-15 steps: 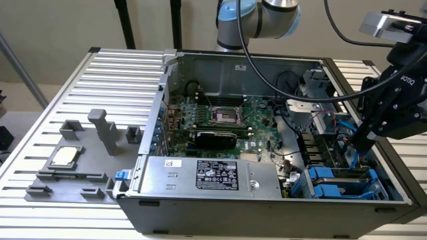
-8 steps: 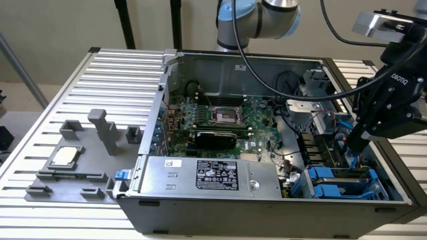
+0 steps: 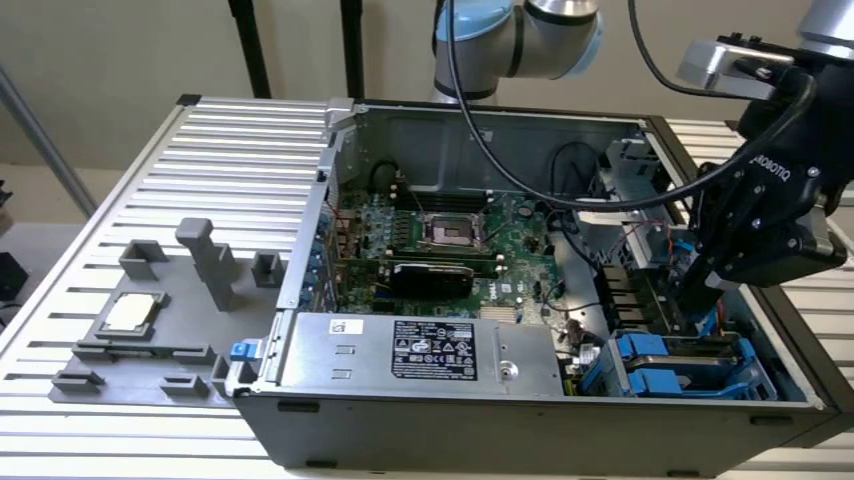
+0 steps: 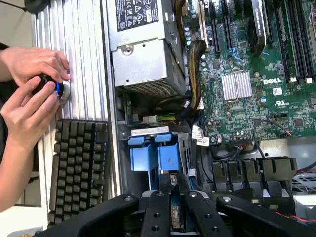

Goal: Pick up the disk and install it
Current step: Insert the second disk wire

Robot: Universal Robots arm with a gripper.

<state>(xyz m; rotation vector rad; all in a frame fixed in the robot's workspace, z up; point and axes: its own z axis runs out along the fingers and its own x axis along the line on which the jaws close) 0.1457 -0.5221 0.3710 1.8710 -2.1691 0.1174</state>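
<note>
My gripper [image 3: 691, 298] reaches down into the open computer case [image 3: 307, 250], at the drive bay on the exterior view's right. In the wrist view its black fingers [image 4: 157, 212] are shut on a thin blue-edged piece with a silver strip, the disk [image 4: 176, 217], seen edge-on. The gripper [image 4: 175, 183] hangs just above the blue drive carrier [image 4: 153, 157] in the bay. In the exterior view the arm hides most of the disk.
The blue drive carrier [image 3: 667, 365] fills the bay's corner, beside the silver power supply [image 3: 400, 350] and green motherboard [image 3: 441, 240]. A square CPU chip [image 3: 130, 312] lies on a grey fixture outside. A person's hands [image 4: 29, 94] hold a knob above a keyboard [image 4: 79, 163].
</note>
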